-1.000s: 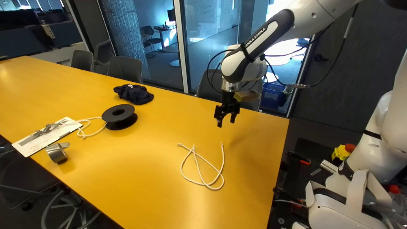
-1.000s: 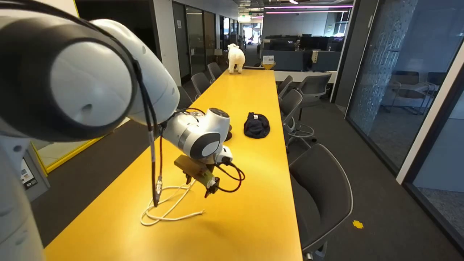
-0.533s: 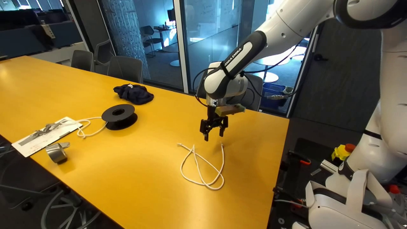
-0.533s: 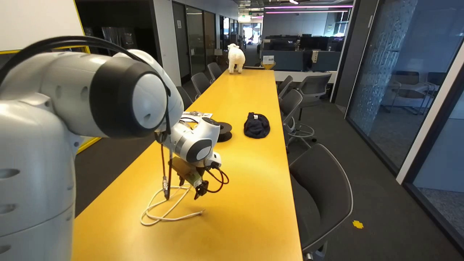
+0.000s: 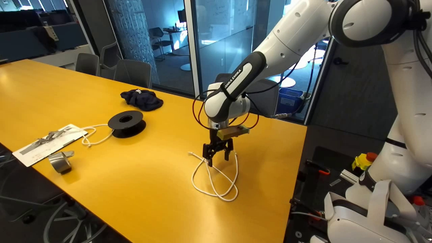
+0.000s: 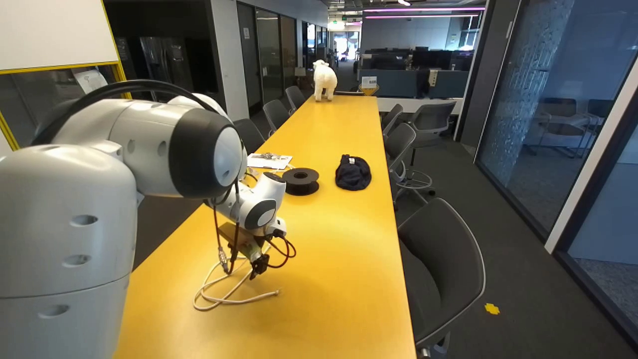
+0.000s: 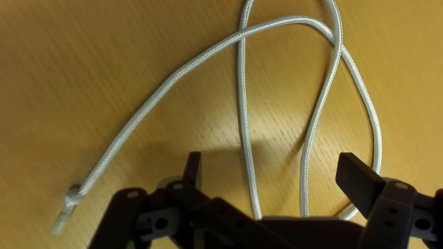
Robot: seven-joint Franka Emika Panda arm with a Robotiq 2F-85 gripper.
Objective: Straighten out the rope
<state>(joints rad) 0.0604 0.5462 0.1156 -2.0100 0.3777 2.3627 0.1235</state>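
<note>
The rope (image 5: 227, 200) is a thin white cord lying on the yellow table in crossing loops and curves. It also shows in an exterior view (image 6: 249, 300), partly behind the gripper and hanging cables. My gripper (image 5: 218, 162) is open and empty, pointing down over the rope's upper part, with its fingers seemingly above the table. In the wrist view, two strands of the rope (image 7: 244, 114) run between the open fingers of the gripper (image 7: 270, 155). A third strand passes beside the right finger. One knotted rope end (image 7: 72, 197) lies at lower left, outside the jaws.
A black spool (image 5: 125, 118) with a white cable (image 5: 98, 143) lies on the table (image 5: 152, 189), near a flat white strip (image 5: 50, 143) and a silver tape roll (image 5: 60, 162). A dark cloth (image 5: 141, 100) lies farther back. Chairs (image 6: 443, 269) stand along the table edge.
My gripper has moved down and over the rope, leftward in both exterior views, staying open. The rope has not visibly moved.
</note>
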